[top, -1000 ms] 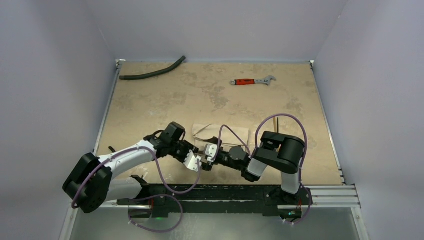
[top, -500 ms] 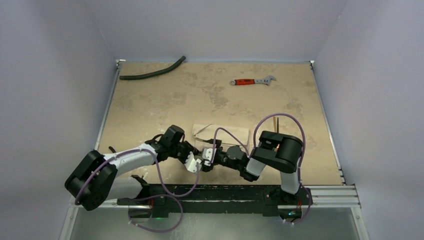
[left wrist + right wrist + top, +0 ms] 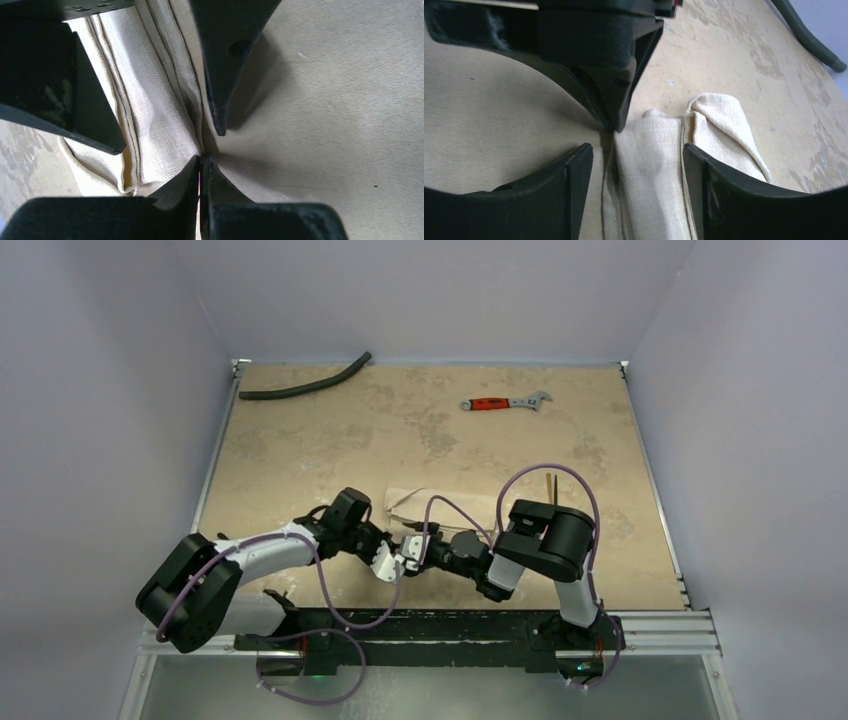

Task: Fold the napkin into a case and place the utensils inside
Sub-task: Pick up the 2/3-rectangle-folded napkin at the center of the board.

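Got a mottled tan table (image 3: 420,430) under the left arm (image 3: 255,550) and right arm (image 3: 550,540), both reaching in low to meet near its front middle. Seeing the napkin (image 3: 160,110) folded into a narrow layered strip, flat on the table, directly under the two grippers and running on beyond them. Got a black hose (image 3: 305,385) well ahead of the left gripper (image 3: 200,167) and off to its left, by the far corner. Reading the left gripper as fully closed, fingertips pressed together right at the napkin's long edge near a corner. Can't confirm any cloth pinched between them. Reading the right gripper (image 3: 638,150) as wide apart, nose to nose with the left one, one finger over the napkin, the other off past its long edge, gripping nothing. Can't tell touching from just beside at the cloth's edge. Got a red-handled wrench (image 3: 500,403) well ahead of the right gripper, slightly to its right. Seeing two thin utensils, one tan, one dark, on the table off to the right gripper's right, just past the right arm's elbow. Too small to tell spoon from anything else.
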You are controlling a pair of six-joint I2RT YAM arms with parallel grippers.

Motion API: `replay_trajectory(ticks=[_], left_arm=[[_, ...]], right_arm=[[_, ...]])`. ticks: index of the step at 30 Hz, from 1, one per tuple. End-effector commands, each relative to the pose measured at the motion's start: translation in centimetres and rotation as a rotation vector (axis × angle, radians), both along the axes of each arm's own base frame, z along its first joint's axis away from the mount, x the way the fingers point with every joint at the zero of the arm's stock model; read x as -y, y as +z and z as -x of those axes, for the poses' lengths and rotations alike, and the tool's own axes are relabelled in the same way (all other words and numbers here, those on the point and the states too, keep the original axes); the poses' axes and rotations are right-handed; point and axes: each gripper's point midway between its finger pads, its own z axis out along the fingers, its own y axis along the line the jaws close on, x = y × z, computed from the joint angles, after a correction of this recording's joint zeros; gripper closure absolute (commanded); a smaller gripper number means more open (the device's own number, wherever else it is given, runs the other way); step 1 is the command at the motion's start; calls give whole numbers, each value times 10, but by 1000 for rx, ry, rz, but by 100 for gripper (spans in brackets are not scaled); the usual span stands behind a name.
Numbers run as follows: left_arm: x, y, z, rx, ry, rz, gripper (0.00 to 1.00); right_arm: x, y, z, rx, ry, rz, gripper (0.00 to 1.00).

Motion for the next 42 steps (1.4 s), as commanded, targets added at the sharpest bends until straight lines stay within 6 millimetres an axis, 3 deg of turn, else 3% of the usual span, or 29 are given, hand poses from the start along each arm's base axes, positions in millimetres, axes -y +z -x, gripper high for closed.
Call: replay_trajectory(ticks=[1,9,22,29,35,42], left_arm=[[14,24,-21,13,64,56,100],[24,43,-35,36,92,98,100],[38,72,-53,100,143,213,100],[40,79,-54,100,158,235,100],[39,81,-53,114,159,254,100],[35,73,-46,103,149,238,100]], right_arm=[[-3,-5,-9,23,-36,8,34],[-4,-7,-8,41,-51,-3,40],[-4,-3,4,41,-78,-78,28],[5,3,-5,161,-201,-121,23],[13,26,-2,161,-246,-216,18],[13,63,36,16,-73,-283,16]])
